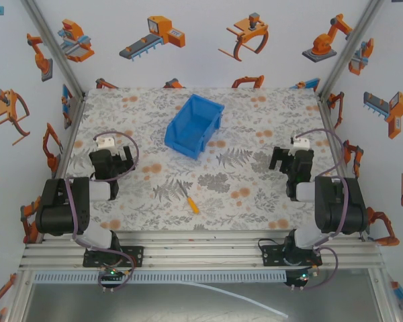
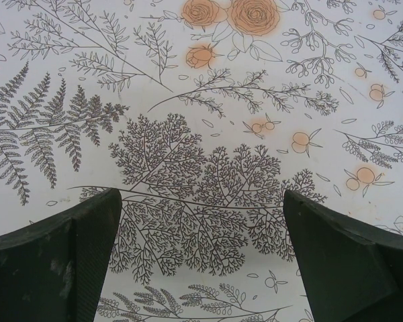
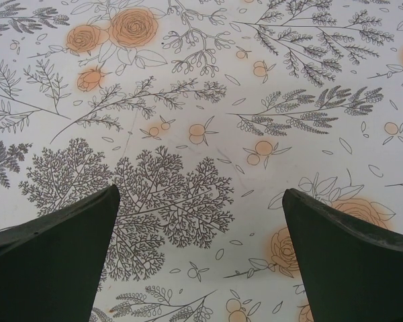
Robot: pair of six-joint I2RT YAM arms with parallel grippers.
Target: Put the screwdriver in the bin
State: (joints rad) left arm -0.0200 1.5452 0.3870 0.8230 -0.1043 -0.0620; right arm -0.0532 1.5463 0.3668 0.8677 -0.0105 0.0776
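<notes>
White floral tabletop (image 1: pixel 255 134) — robot-sticker walls (image 1: pixel 201 67)

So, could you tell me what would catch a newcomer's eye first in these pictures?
The bright blue plastic open-top bin sits at the far middle of the floral-patterned table. Nearer the arms, the tiny orange-handled screwdriver lies alone on the print, well apart from the bin. The left hand and right hand are both open over bare tabletop.
</notes>
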